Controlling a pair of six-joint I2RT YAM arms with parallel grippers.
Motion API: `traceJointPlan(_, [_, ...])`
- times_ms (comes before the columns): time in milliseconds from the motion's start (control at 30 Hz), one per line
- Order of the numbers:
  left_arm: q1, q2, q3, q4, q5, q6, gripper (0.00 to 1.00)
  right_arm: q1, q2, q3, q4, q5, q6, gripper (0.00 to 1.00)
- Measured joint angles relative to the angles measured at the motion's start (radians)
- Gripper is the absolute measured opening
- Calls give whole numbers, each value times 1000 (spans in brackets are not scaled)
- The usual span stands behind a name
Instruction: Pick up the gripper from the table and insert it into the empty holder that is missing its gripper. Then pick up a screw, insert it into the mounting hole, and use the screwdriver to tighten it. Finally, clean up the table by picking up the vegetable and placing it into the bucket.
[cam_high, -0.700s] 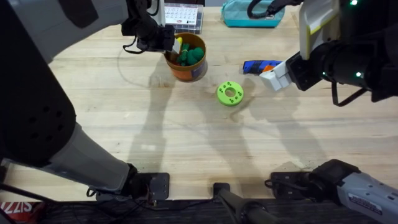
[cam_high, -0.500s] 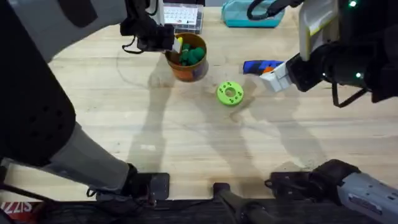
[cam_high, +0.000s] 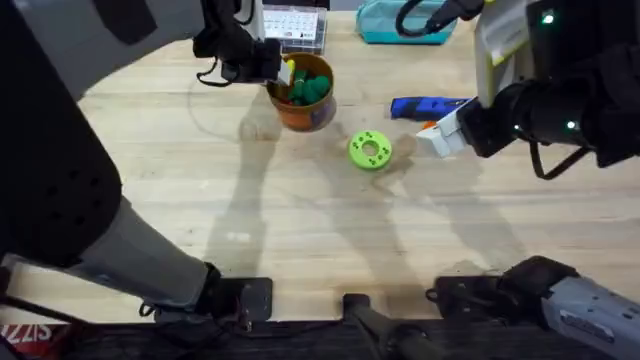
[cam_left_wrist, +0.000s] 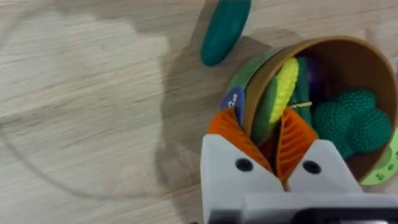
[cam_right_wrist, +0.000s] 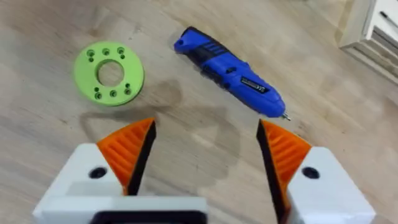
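Left gripper: we find its orange ribbed pads closed on the small bright yellow toy vegetable, just over the rim of the bucket.
Bucket: small, round, orange with a tan rim; we note green toy pieces inside it.
Right gripper: we record the jaws spread wide, holding nothing, above bare wooden table.
Screwdriver: elongated blue tool lying flat on the table just beyond the right gripper.
Lime-green disc with holes: flat on the table near the screwdriver, apart from it.

vegetable in bucket, screwdriver right of disc
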Motion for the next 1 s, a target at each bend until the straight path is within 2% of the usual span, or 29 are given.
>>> traceJointPlan(67, [0,0,0,-2,0,0,42,0,5,0,1,-5,3,907])
traceJointPlan(233, [0,0,0,-7,1,-3,42,0,14,0,2,-9,5,895])
traceJointPlan(433, [0,0,0,-11,3,-3,42,0,27,0,2,-10,8,989])
traceJointPlan(733, [0,0,0,-3,4,-3,63,0,27,0,3,-12,8,993])
traceJointPlan(767, [0,0,0,-4,4,0,138,0,27,0,3,-12,8,993])
traceJointPlan(900, [-3,0,10,-23,8,-6,620,0,27,0,3,-12,8,993])
traceJointPlan(1000, [-3,0,32,-56,9,-9,817,0,27,0,4,-12,8,993])
